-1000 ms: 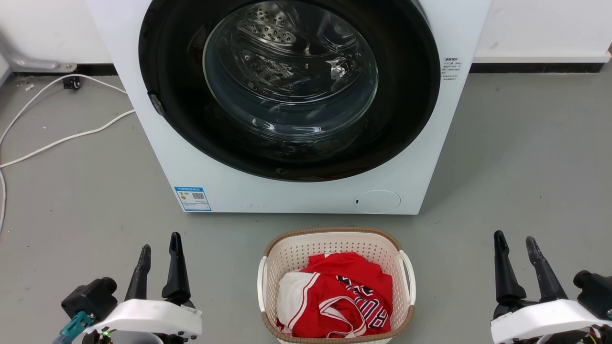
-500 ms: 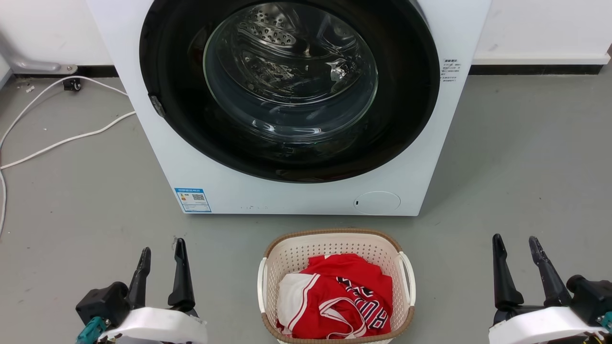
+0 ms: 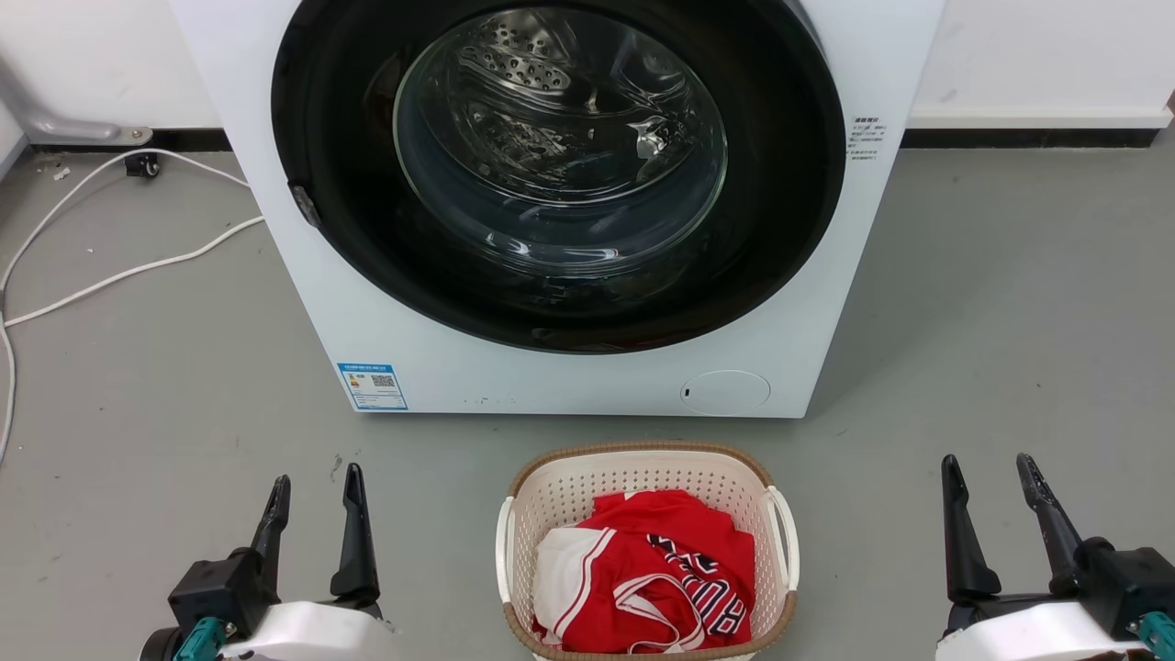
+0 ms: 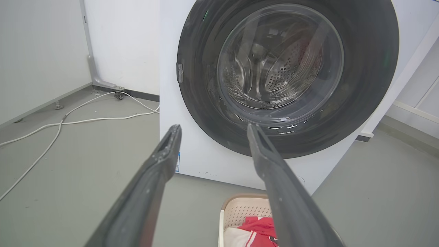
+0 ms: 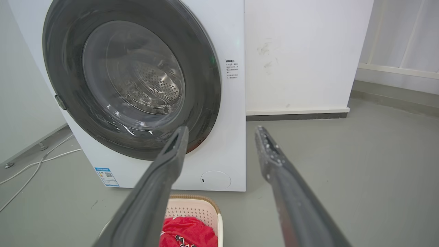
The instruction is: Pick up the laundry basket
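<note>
- On the grey floor (image 3: 165, 386), just in front of the washing machine (image 3: 395, 321), stands the laundry basket (image 3: 569, 491), upright, with red and white clothing (image 3: 661, 569) heaped inside
- Left gripper (image 3: 317, 477) hovers low at the basket's left, well apart from it, fingers spread with nothing between them
- Right gripper (image 3: 987, 461) sits on the opposite side (likewise clear of the basket), fingers parted and empty
- White cable (image 3: 119, 271) trails over the floor left of the machine, whose round glass door (image 3: 560, 156) faces the basket
</note>
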Controlling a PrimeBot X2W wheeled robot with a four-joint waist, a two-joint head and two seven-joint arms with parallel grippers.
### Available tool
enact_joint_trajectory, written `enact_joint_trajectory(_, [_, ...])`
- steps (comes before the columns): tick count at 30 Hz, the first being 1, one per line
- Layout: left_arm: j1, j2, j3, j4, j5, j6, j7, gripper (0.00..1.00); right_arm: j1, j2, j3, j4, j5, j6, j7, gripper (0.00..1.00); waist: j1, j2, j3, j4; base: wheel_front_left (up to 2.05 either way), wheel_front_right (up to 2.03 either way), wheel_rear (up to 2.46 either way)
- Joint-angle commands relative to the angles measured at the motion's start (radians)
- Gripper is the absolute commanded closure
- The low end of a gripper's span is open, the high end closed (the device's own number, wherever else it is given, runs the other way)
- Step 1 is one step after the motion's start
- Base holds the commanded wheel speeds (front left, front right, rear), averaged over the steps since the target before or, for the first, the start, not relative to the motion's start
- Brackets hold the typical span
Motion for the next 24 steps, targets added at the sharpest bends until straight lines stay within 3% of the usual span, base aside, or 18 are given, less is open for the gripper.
enact_joint_trajectory(1, [0.008, 0.003, -0.001, -0.009, 0.021, 0.001, -0.011, 0.0, 0.007, -0.004, 0.0, -0.011, -0.025, 0.0, -0.008, 0.0, 0.0, 0.0, 0.0, 0.0, 0.0, 0.0, 0.0])
enact_joint_trajectory(24, [0.032, 0.004, 0.004, -0.028, 0.157, 0.011, -0.05, 0.0, 0.028, -0.005, -0.008, -0.035, -0.173, 0.0, -0.046, 0.0, 0.0, 0.0, 0.0, 0.001, 0.0, 0.0, 0.0])
